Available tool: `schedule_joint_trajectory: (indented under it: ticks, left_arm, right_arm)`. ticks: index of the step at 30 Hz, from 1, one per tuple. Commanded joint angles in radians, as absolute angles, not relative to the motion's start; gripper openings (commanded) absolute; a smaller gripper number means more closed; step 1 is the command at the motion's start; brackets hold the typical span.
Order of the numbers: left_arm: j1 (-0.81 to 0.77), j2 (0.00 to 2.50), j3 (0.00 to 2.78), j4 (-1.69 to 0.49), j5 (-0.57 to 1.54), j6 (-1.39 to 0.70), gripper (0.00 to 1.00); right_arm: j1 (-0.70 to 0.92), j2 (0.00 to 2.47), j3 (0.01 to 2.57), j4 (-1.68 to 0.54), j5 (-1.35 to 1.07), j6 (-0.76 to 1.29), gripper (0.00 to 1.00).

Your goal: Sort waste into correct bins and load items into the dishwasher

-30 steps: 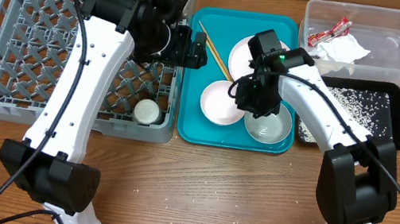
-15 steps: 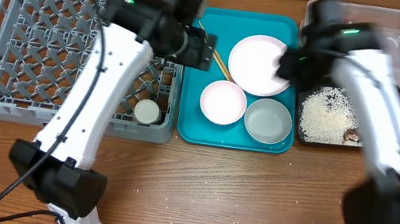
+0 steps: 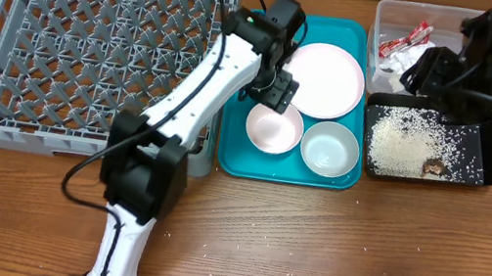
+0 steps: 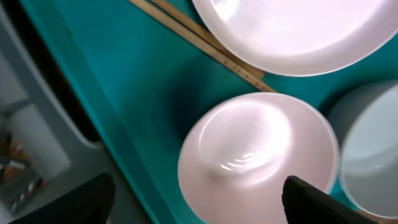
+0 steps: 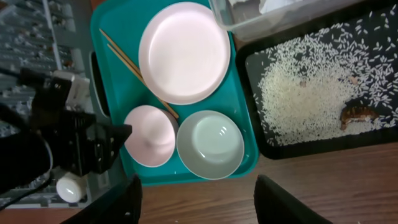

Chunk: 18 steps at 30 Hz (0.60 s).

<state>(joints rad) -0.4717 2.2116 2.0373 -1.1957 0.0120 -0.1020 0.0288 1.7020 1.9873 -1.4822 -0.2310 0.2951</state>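
Loading step: left hand (image 4: 199,190) released, empty, over the pink-white bowl (image 4: 258,155) — next: descend, clench rim, lift to rack (image 3: 92,44).

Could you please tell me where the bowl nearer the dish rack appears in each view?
Overhead: the bowl sits lower left in the teal tray.
Left wrist: the bowl fills the lower centre.
Right wrist: the bowl lies lower left of centre.
Shared landmark: the round plate, up and right of the bowl in every view.
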Motion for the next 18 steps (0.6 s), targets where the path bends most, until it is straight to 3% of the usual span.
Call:
schedule_joint_trajectory:
  ticks: [1,5,8,10,18]
  left_arm:
    - [-0.477,2.266,2.037,-1.193,-0.004,0.022,0.84]
    - [-0.478,2.314,2.037,-1.199,0.001,0.023,0.69]
    - [-0.479,2.335,2.037,-1.201,0.015,0.019,0.46]
    - [-0.479,2.338,2.037,-1.2,0.022,0.017,0.36]
    - [-0.479,2.35,2.037,-1.18,0.019,0.015,0.33]
  right_arm:
    - [0.033,1.701,1.975,-1.482,-0.228,0.28,0.6]
    - [0.033,1.702,1.971,-1.483,-0.221,0.28,0.63]
    - [0.033,1.702,1.97,-1.483,-0.217,0.28,0.64]
    - [0.033,1.702,1.97,-1.483,-0.217,0.28,0.64]
    - [0.033,1.702,1.97,-1.483,-0.217,0.28,0.64]
